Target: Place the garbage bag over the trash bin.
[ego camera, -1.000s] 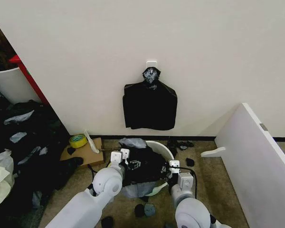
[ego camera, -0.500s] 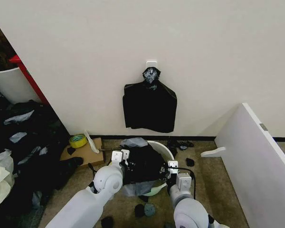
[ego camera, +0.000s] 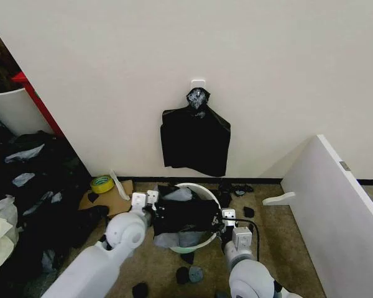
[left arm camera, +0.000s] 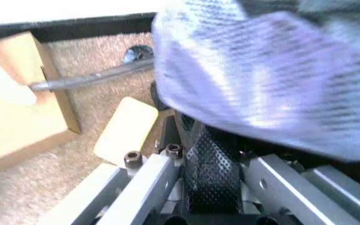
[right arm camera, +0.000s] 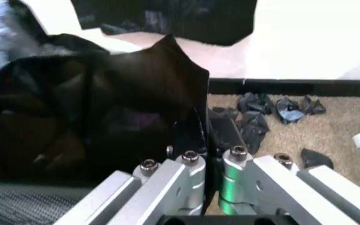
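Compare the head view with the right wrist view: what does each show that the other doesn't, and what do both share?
Head view alone: the trash bin with its white rim, the left gripper at the bag's left edge, the yellow tape roll and the cardboard. Right wrist view alone: the right gripper shut on the garbage bag, seen close up. Both share: the garbage bag, the bunch of black bags on the wall, and black scraps on the carpet.

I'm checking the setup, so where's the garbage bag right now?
In the head view, the garbage bag is stretched over the trash bin by the wall, between the left gripper and right gripper.
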Available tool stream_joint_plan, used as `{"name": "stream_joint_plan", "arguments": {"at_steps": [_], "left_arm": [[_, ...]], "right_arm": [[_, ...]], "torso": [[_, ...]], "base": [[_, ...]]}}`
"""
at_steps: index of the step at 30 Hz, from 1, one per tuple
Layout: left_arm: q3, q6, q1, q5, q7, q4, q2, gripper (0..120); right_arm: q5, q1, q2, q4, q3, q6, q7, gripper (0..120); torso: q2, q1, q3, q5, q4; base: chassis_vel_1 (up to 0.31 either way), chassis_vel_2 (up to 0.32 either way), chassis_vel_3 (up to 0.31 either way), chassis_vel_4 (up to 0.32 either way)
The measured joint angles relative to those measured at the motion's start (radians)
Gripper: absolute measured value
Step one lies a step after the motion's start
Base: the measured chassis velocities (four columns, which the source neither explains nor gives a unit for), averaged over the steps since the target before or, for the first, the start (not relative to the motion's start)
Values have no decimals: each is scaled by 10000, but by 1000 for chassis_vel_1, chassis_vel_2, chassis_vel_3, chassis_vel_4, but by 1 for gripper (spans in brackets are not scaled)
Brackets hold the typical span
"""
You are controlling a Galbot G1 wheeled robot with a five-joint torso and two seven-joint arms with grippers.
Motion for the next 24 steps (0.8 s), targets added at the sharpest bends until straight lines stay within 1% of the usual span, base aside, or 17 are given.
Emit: {"name": "stream_joint_plan", "arguments": {"at_steps": [4,6,8,12,16,18,19,20,22,23,24], "left_arm": [[-186,-2,212,285,377,-295,239,5],[-293,-6,537,605,760,-752,496,5],[-306,-6,616,683,848,-850,549,5],[-438,-7,952,877,1106,-1419,834,5],[-471,-9,1038,995,1183,-1608,908,5],[-476,-213,1078,1460,1332,-1625,975,5],[-478,-368,1076,1634,1382,-1582,1000,5],[-480,-494,1048,1808,1424,-1508,1031,5],[-480,-564,1018,1900,1454,-1454,1048,5],[-480,-666,954,2005,1508,-1371,1071,5],[-480,-702,924,2039,1529,-1339,1080,5]], "right_arm": [[-54,-9,-30,-89,137,171,-75,0],[-79,32,-53,-331,329,397,-145,0],[-87,41,-58,-382,369,443,-165,0],[-167,37,-157,-706,517,597,-256,0],[-183,-81,-238,-696,486,528,-279,0],[-205,-250,-336,-445,355,372,-261,0],[-253,-328,-401,-278,292,356,-267,3],[-358,-444,-501,-45,216,357,-310,10],[-409,-492,-543,49,185,367,-337,11],[-569,-595,-649,251,119,404,-401,16],[-674,-647,-708,352,87,430,-436,16]], "torso": [[0,0,0,2,-1],[0,0,0,2,0],[0,0,0,2,1],[0,0,0,2,1],[0,0,0,2,0],[0,0,0,3,-1],[0,0,-1,2,-1],[0,0,0,1,0],[0,0,0,1,1],[0,0,0,2,1],[0,0,0,2,0]], "base": [[0,0,0,0],[0,0,0,0],[0,0,0,0],[0,0,0,0],[0,0,0,0],[0,0,0,0],[0,0,0,0],[0,0,0,0],[0,0,0,0],[0,0,0,0],[0,0,0,0]]}}
